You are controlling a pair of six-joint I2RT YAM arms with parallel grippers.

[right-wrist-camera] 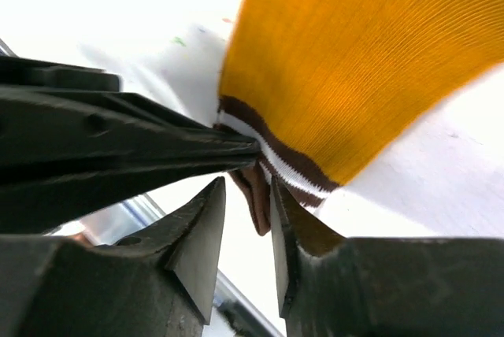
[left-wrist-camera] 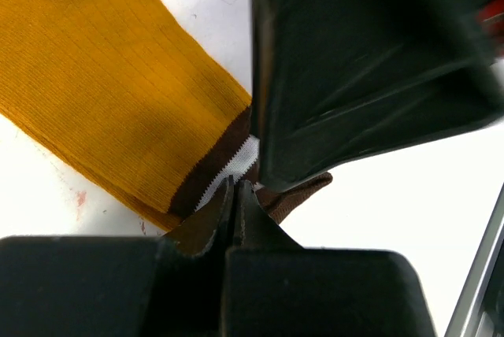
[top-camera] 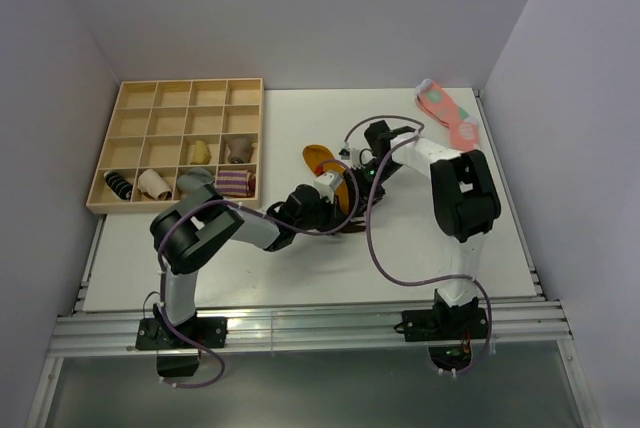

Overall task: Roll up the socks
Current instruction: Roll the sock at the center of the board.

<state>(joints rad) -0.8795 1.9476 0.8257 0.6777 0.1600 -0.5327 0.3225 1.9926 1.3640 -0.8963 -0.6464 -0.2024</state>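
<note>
Sock (left-wrist-camera: pixel 102 93) lies flat mid-worktop (top-camera: pixel 500 238), between the two arms. Left end effector (left-wrist-camera: pixel 236 191) is clamped on the dark brown cuff (left-wrist-camera: pixel 209 172), at its corner. Right end effector (right-wrist-camera: pixel 242 207) has its jaws parted. The cuff edge sits loose in the gap, nothing gripped.

My read: this is the setup for the first turn of the roll, starting at the cuff. I can't tell from the wrist views whether left has pinched both layers or just one.

To do it well:
- right backs clear of the cuff before left moves, or it snags
- left lifts the cuff just off the surface and turns it over toward the toe
- keep the first turn tight and square to the ribbing
- right pins the sock body so it doesn't slide
</note>
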